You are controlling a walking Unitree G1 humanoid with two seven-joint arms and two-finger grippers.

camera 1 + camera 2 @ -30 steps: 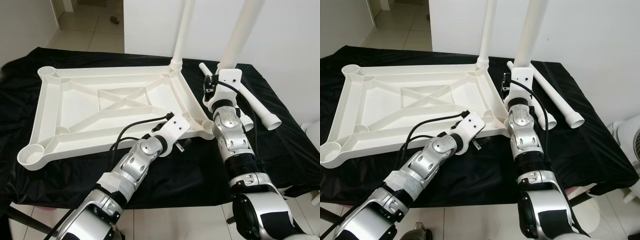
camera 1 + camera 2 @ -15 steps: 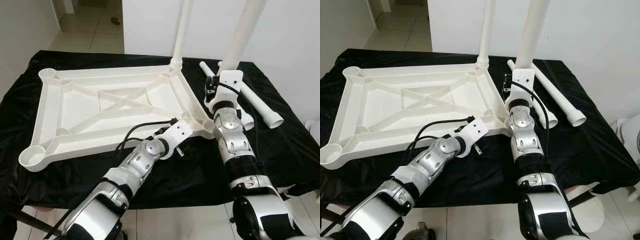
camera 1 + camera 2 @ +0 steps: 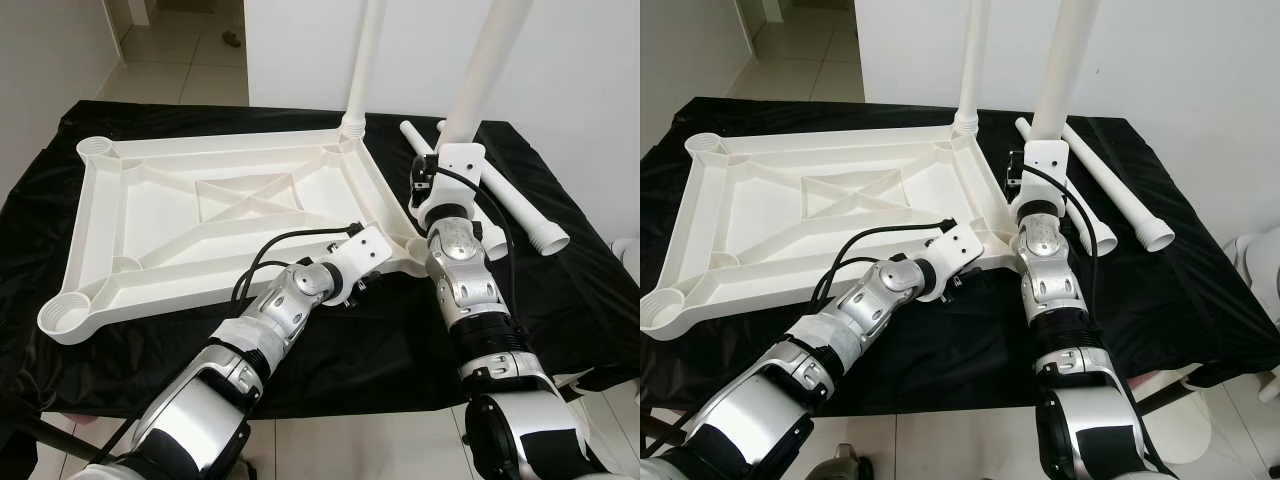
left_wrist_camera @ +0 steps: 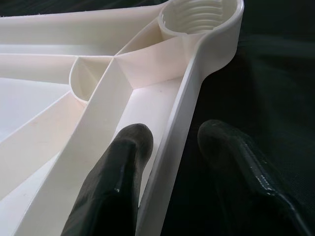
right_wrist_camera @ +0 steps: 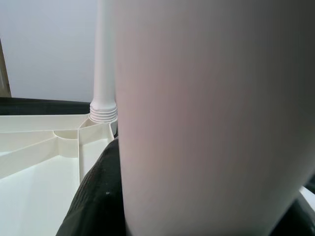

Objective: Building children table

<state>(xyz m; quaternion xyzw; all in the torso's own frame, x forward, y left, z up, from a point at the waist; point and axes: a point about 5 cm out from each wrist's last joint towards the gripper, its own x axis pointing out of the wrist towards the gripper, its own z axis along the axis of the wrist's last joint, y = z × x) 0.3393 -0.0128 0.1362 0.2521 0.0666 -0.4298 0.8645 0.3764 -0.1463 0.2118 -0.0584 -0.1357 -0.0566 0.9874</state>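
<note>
The white tabletop (image 3: 150, 210) lies upside down on a black cloth. One white leg (image 3: 360, 60) stands screwed into its far right corner. My right gripper (image 3: 430, 186) is shut on a second white leg (image 3: 485, 60), held upright above the near right corner; the leg's lower end is hidden behind the wrist. In the right wrist view this leg (image 5: 206, 113) is very close. My left gripper (image 4: 174, 132) is open, astride the tabletop's near rim (image 4: 172, 142). One finger is inside the rim, the other outside, just short of the threaded corner socket (image 4: 197, 17).
Two loose white legs (image 3: 515, 195) lie on the cloth at the right. Empty sockets sit at the tabletop's far left (image 3: 95, 148) and near left (image 3: 62, 315) corners. The table's front edge is close below my arms, with tiled floor (image 3: 180, 45) beyond.
My left arm has reached forward and right, bringing its fingers onto the rim near the corner. The right arm still holds the leg upright in about the same place.
</note>
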